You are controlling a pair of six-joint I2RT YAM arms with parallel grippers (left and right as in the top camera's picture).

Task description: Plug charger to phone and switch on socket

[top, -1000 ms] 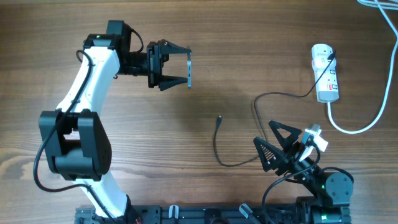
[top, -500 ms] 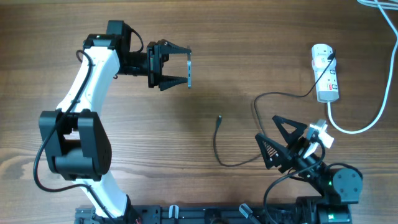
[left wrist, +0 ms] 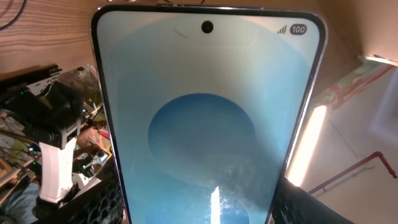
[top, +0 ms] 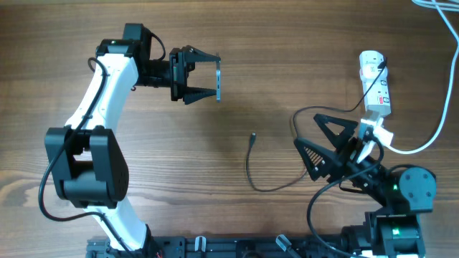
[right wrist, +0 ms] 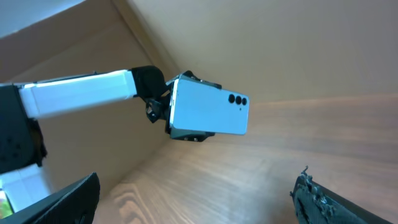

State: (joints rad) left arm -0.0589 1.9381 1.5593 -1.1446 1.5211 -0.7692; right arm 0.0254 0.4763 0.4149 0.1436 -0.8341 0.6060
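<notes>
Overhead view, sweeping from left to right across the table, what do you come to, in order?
The phone held in the left gripper → the charger's connector tip → the right gripper, open → the socket.

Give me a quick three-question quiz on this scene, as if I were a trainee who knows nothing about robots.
1. Which gripper holds the phone?
2. True or false: the charger is already plugged into the phone.
3. The right gripper is: A) shut on the charger, B) open, holding nothing, C) shut on the phone.

Key: 1) the left gripper. 2) False: its connector tip lies on the table. 3) B.
</notes>
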